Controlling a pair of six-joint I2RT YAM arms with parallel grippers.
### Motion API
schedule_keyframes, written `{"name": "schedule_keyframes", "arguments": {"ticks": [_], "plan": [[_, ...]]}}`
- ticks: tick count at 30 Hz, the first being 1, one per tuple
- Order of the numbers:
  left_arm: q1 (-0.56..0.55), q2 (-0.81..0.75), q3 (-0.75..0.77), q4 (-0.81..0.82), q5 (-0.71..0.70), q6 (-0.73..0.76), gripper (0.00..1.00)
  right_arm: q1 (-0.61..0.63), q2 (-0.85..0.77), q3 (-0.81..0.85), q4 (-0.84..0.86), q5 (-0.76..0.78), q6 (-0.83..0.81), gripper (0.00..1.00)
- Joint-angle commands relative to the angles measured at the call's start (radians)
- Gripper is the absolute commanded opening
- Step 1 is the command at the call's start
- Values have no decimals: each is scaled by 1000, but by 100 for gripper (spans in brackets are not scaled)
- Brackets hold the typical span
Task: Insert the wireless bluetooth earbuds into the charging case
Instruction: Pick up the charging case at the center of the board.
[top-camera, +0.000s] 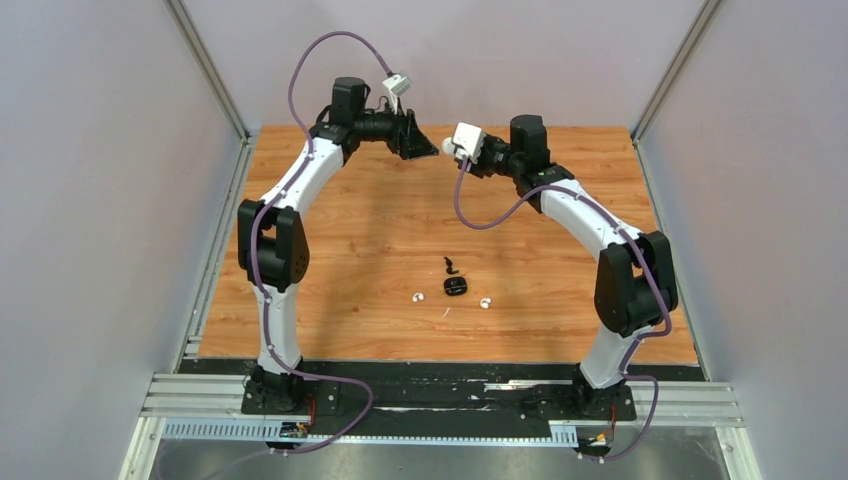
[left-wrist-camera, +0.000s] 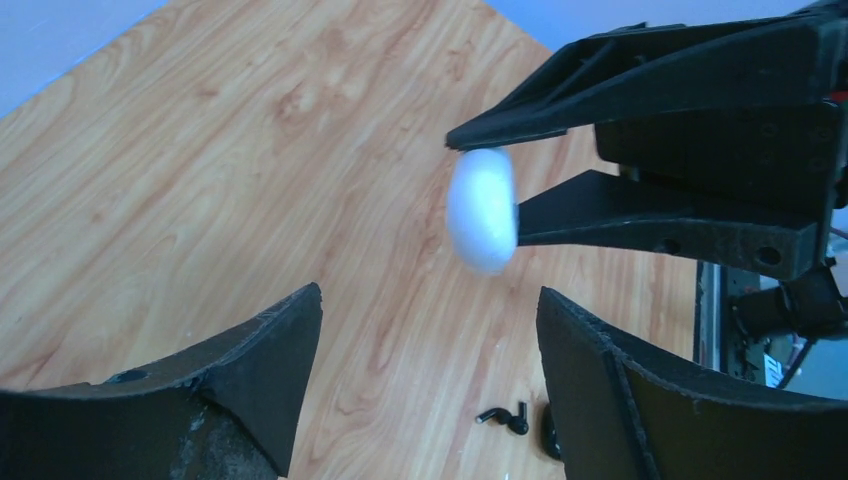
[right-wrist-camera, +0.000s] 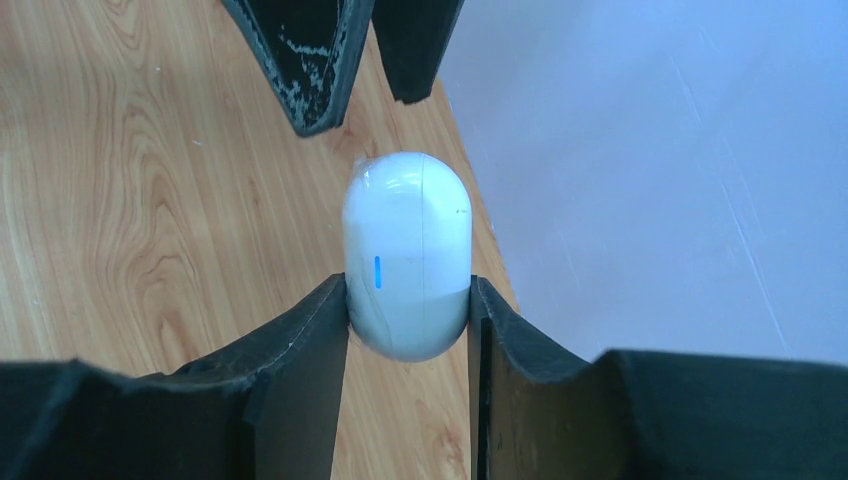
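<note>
My right gripper (right-wrist-camera: 408, 300) is shut on a white oval charging case (right-wrist-camera: 408, 255). The case is held in the air over the far part of the table, its lid closed and a blue light lit. My left gripper (left-wrist-camera: 430, 295) is open and empty, facing the case (left-wrist-camera: 482, 210) from just to its left, apart from it. In the top view both grippers nearly meet, left (top-camera: 425, 148) and right (top-camera: 450, 148). Two white earbuds (top-camera: 418, 297) (top-camera: 485, 302) and a black stemmed earbud (top-camera: 451, 265) lie on the wooden table.
A small black case (top-camera: 456, 287) lies between the two white earbuds, and shows partly behind my left finger (left-wrist-camera: 549, 432) beside the black earbud (left-wrist-camera: 505, 417). Grey walls enclose the table (top-camera: 330, 230) on three sides. A metal rail (top-camera: 440, 400) runs along the near edge.
</note>
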Motion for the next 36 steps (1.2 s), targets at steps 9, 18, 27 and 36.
{"name": "schedule_keyframes", "arguments": {"ticks": [9, 18, 27, 36], "plan": [[-26, 33, 93, 45, 120, 5, 69, 25, 6, 42, 175, -3, 114, 0], [-50, 67, 104, 166, 125, -58, 50, 33, 5, 40, 184, -15, 142, 0], [-64, 80, 93, 243, 130, -111, 49, 36, 0, 40, 187, -22, 143, 0], [-73, 86, 88, 311, 145, -137, 31, 39, 0, 44, 192, -31, 153, 0]]}}
